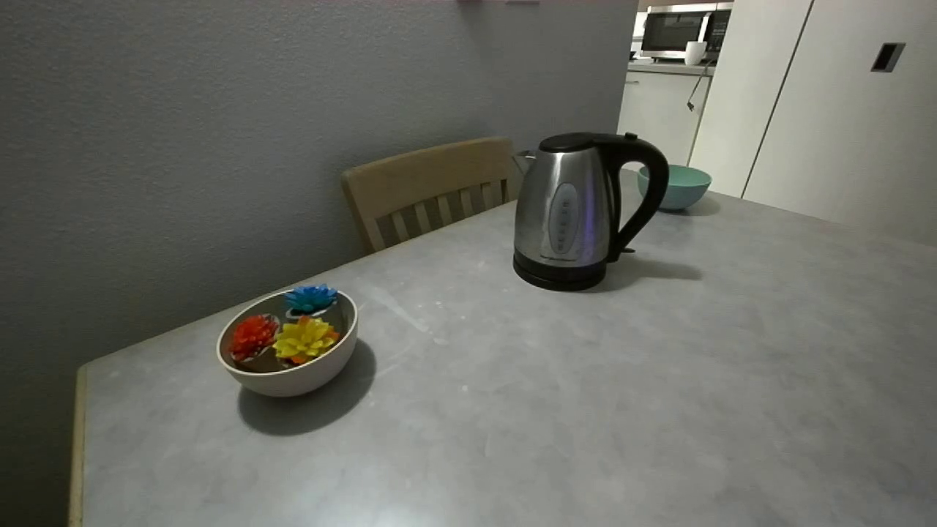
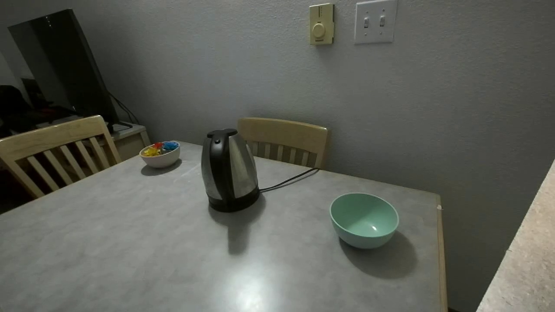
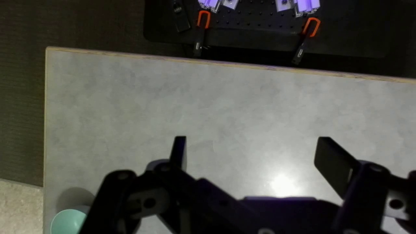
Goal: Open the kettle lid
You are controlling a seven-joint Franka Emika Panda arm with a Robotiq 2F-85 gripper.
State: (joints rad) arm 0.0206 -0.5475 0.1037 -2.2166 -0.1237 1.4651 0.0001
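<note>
Round teal bowl (image 2: 364, 229) and round off-white bowl (image 1: 293, 382) flank silver metal kettle (image 1: 565, 208), black lid (image 1: 567, 142) down, on grey desk (image 1: 468, 417). Off-white one holds red, yellow, blue flowers (image 1: 304, 339). Black tool (image 3: 252, 144): jaws spread wide.

Black claw (image 3: 252, 148) — blocky fingertips (image 3: 334, 162), grey plates (image 3: 160, 199), round dark holes (image 3: 149, 203) — purplish edges (image 3: 279, 198).

Silver kettle (image 1: 565, 208), black lid (image 1: 569, 141) and handle (image 1: 657, 179); mottled grey worktop (image 1: 622, 402); mint-green bowl (image 2: 364, 221); red, yellow, blue flowers (image 1: 304, 339); black fingers (image 3: 336, 165)

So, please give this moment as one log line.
gripper: open, empty | kettle: upright on table | lid: closed | task: not done
</note>
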